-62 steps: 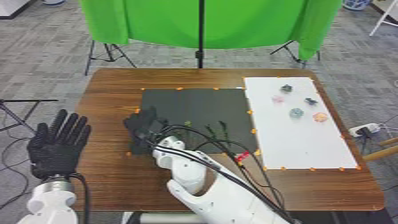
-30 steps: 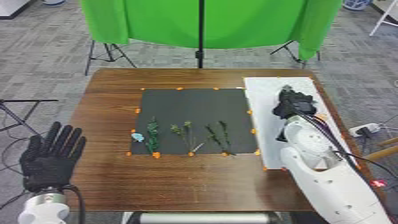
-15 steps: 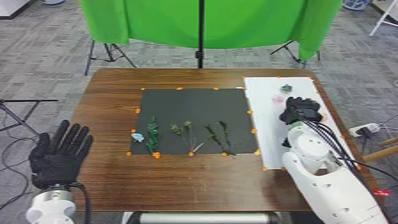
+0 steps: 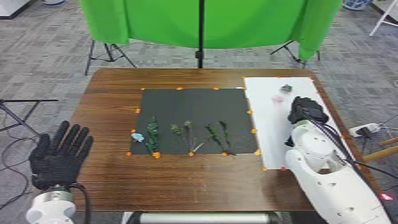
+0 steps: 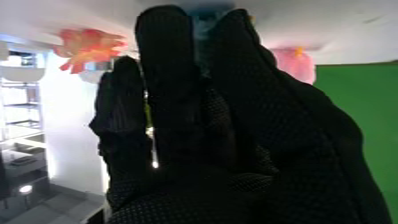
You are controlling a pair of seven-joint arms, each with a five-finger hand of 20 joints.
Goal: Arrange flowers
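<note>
Flowers point(image 4: 286, 89) on white sheet point(image 4: 268, 130); right hand point(image 4: 306, 110) over sheet.

— Can tell, please, about the left side in the head view?
— Yes. See there a black fabric-gloved left hand point(image 4: 60, 159), with fingers straight and a little spread, pointing away from the robot's body. Find below it a smooth white left arm point(image 4: 51, 207), coming in from the bottom edge.
— And on the right side?
— See a black fabric-gloved right hand point(image 4: 306, 111), farther forward than the left hand, at the end of a jointed white right arm point(image 4: 333, 185), slanting from the bottom edge.
— Can add something from the right wrist view?
— Notice long gloved fingers point(image 5: 166, 60), extended almost straight, with narrow gaps between.
</note>
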